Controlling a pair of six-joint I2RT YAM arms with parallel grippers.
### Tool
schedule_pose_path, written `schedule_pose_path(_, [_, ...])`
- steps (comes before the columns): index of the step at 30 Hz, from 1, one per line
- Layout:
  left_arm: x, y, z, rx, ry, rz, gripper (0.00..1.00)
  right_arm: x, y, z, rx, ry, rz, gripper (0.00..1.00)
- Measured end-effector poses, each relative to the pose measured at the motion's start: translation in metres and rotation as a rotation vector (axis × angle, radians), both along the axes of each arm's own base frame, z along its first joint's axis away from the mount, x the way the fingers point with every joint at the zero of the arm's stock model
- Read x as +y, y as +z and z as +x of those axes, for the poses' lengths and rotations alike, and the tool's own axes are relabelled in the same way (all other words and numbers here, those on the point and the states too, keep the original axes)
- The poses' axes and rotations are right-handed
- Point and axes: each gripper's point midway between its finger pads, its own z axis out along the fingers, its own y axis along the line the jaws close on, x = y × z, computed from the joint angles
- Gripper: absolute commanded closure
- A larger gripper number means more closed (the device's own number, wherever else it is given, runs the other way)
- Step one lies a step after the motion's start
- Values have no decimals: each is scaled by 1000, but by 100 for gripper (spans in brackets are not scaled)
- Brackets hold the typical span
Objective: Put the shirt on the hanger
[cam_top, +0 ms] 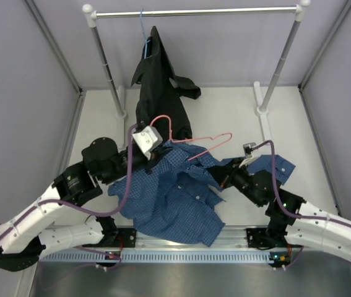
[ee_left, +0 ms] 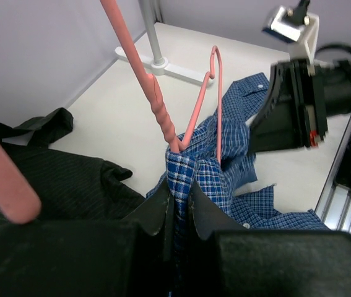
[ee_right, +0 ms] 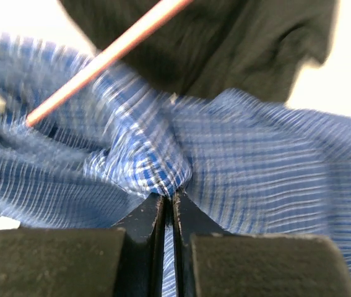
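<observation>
The blue checked shirt (cam_top: 175, 198) was held up, crumpled, above the table (cam_top: 237, 111) between the two arms, one edge spilling toward the near rail. The pink wire hanger (cam_top: 209, 143) was propped across its upper part, hook toward the black shirt (cam_top: 160, 93) that hung from the rack on a blue hanger (cam_top: 143, 28).

Both arms were on the cloth. The left end effector (ee_left: 180, 204) was clenched on a bunched ridge of check right where the hanger's wire dived into the fabric. Whether the wire itself was pinched too, the left wrist view did not settle. The right end effector (ee_right: 168, 201) was clamped on a narrow fold of the same shirt, with the pink wire crossing just above it.

As for handling, this looked like light, limp cotton. It would drape, bunch and slide off a thin smooth wire the moment tension dropped, and a pinch on a loose fold would only drag a peak of cloth. The better holds seemed to be the firmer parts, the collar band and the shoulder seams, one per arm, so the neck opening could be spread taut and the wire shoulder fed inside. The hanger, thin and springy, would likely twist if pushed through the cloth rather than held directly.
</observation>
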Motion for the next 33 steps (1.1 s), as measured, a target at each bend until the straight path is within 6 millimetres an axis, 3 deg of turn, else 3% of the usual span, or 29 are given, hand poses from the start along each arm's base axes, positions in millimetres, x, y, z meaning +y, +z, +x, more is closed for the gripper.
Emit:
schedule_pose_path(3, [11, 3, -13, -29, -34, -24, 100, -26, 23, 17, -26, -87, -24, 100])
schedule_pose_path(8, [12, -13, -30, -45, -120, -22, 100, -58, 59, 45, -48, -164, -61, 100])
schedule_pose_path(15, [9, -34, -33, -43, -152, 13, 100, -70, 43, 49, 45, -86, -123, 100])
schedule_pose_path(23, [12, -39, -30, -55, -135, 42, 100, -73, 48, 57, 91, -40, -177, 100])
schedule_pose_path(30, [20, -54, -19, -31, -58, 93, 100, -78, 39, 73, 158, -49, -249, 100])
schedule_pose_path(33, [23, -56, -13, -30, -17, 103, 100, -76, 36, 71, 180, -31, -254, 100])
